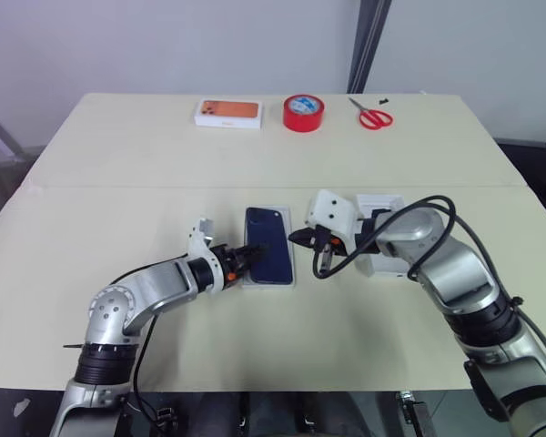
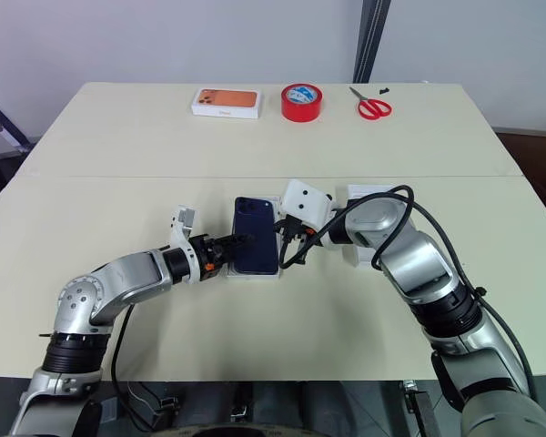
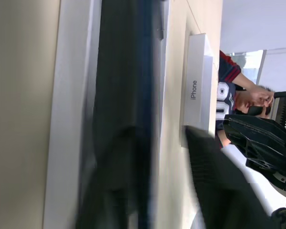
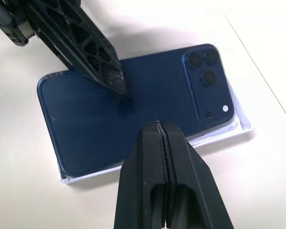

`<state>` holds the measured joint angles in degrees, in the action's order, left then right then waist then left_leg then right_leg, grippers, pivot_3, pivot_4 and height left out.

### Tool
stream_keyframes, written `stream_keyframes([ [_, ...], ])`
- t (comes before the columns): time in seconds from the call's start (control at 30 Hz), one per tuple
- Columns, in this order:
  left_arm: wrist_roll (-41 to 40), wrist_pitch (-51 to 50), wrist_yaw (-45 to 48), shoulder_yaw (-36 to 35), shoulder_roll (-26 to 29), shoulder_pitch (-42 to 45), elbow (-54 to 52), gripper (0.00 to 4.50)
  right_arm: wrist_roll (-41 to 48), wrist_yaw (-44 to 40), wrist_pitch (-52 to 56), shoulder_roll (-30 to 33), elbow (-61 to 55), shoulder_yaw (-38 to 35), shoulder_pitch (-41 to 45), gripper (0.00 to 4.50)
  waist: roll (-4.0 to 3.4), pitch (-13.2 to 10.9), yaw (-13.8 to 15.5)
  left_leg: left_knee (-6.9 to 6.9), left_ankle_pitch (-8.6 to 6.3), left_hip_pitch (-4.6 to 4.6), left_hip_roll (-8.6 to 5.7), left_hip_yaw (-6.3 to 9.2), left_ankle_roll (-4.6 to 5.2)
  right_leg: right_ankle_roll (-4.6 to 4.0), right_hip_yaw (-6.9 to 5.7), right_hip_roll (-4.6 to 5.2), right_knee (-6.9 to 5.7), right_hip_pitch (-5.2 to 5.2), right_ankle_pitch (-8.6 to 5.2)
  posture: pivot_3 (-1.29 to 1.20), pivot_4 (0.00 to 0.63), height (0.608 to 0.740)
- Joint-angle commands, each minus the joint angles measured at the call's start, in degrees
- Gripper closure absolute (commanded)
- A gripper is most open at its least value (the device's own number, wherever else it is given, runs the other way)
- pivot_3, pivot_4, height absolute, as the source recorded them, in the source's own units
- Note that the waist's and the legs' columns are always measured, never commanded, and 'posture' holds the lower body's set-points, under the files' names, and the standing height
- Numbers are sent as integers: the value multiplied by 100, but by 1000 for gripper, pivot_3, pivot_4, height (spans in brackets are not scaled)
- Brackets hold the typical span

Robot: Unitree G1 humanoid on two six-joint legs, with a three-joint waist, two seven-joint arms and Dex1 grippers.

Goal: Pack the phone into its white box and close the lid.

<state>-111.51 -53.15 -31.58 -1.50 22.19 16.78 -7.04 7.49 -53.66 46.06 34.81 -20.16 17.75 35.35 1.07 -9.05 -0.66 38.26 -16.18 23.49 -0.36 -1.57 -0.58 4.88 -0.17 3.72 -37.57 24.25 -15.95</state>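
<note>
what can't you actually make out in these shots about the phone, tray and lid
- Whether the phone sits fully down in the white box: right wrist view, the phone covers the tray's inside.
- The lid: head views, right arm hides most of it.
- Left tool spread: left wrist view, blurred.

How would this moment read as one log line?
phone: lying in white box | left pincer: over phone | right pincer: shut | lid: off

Both end effectors, the left (image 1: 255, 256) and the right (image 1: 300, 238), crowd the phone (image 1: 269, 244) from either side; the lid (image 1: 379, 238) blocks its right, while bare tabletop (image 1: 273, 341) lies open in front.
</note>
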Motion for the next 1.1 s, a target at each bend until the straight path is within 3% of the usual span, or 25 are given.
stream_keyframes([
  [0.03,-130,109,70,-37,27,169,-127,861,66,38,-1,42,-266,-9,106,4500,0,0,3,0,0,0,0,0,0,0,0,0,0,-1,0,0,150,725],
  [0.07,-140,120,83,-54,38,190,-137,302,72,42,0,47,-267,-5,108,4500,0,0,3,1,0,-1,0,0,0,0,0,0,0,-2,0,0,150,725],
  [0.1,-138,111,101,-60,83,219,-149,22,75,45,1,52,-267,-2,110,4500,0,0,3,2,0,-2,0,0,0,0,0,0,0,-4,0,0,150,725],
  [0.6,261,-537,493,360,972,704,-401,22,101,63,-11,113,-280,-8,76,4500,0,0,-10,3,0,-4,2,0,0,0,-1,-6,1,-8,0,0,150,725],
  [0.83,324,-681,738,183,1606,748,-530,22,113,72,-43,112,-271,5,54,4500,1,-3,-5,2,1,-4,4,0,0,0,0,-7,1,-7,0,0,150,725],
  [1.1,735,-689,908,474,1324,1098,-228,22,119,86,-55,73,-270,61,38,4500,1,-3,15,3,1,-4,2,0,0,0,-1,-6,5,-10,0,0,150,725],
])
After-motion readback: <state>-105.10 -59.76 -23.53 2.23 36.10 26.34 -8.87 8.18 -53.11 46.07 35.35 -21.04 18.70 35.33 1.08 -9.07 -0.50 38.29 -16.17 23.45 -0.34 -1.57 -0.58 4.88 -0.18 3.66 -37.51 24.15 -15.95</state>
